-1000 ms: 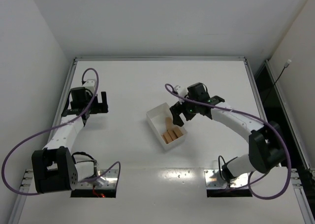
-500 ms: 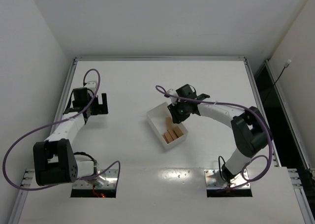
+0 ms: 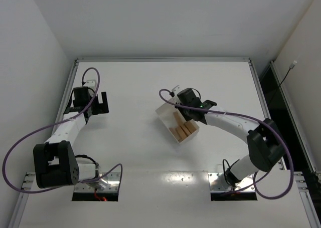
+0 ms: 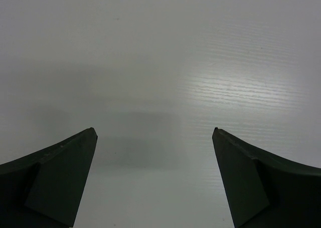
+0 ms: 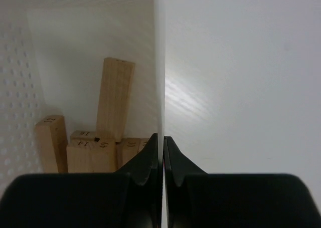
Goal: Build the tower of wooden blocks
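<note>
Several tan wood blocks (image 3: 181, 129) lie jumbled inside a white plastic bin (image 3: 164, 112) near the table's middle. In the right wrist view one block (image 5: 116, 100) leans up against the bin's wall (image 5: 158, 62) and the others (image 5: 85, 150) lie below it. My right gripper (image 5: 163, 140) is shut on that thin white wall, one finger inside the bin and one outside. From above, the right gripper (image 3: 194, 119) sits at the bin's right side. My left gripper (image 3: 102, 103) stands open over bare table at the far left, nothing between its fingers (image 4: 75, 163). No tower is in view.
The white table (image 3: 135, 82) has a raised metal rim (image 3: 160, 59) at the back and sides. Purple cables (image 3: 30, 138) loop off both arms. The arm bases and mounting plates (image 3: 100, 180) sit at the near edge.
My right gripper has closed onto the bin's wall. The bin has turned and shifted to the right, and the blocks inside have slid. The left arm has barely moved.
</note>
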Tool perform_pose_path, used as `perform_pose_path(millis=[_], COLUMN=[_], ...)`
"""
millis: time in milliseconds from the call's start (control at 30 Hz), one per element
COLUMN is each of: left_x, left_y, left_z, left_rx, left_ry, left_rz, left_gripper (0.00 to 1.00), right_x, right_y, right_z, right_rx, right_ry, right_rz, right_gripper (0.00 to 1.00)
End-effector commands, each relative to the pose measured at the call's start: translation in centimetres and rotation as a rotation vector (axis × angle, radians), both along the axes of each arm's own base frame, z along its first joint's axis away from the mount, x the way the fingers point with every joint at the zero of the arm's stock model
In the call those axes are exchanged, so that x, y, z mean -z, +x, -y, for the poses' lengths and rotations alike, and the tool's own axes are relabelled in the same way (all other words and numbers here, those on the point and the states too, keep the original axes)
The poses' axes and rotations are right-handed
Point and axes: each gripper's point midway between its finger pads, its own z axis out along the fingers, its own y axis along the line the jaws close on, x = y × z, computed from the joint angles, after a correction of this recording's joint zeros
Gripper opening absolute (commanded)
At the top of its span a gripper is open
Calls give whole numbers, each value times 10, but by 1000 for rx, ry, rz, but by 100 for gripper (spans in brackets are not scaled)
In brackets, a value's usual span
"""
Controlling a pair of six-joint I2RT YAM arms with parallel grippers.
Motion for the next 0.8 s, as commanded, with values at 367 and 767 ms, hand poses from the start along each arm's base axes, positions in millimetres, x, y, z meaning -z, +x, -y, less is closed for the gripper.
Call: perform_pose_path(millis=[367, 767], left_x=[-46, -48], left_y=[-3, -12], left_z=[-35, -41], left_rx=[-150, -168], left_ry=[117, 157], left_rz=[24, 14], left_gripper=[99, 99], right_x=[-147, -164], right_y=[21, 12], right_z=[-27, -47], right_rx=[-30, -62], right_ry=[-529, -868], right_rz=[960, 1235], right_gripper=[0, 0])
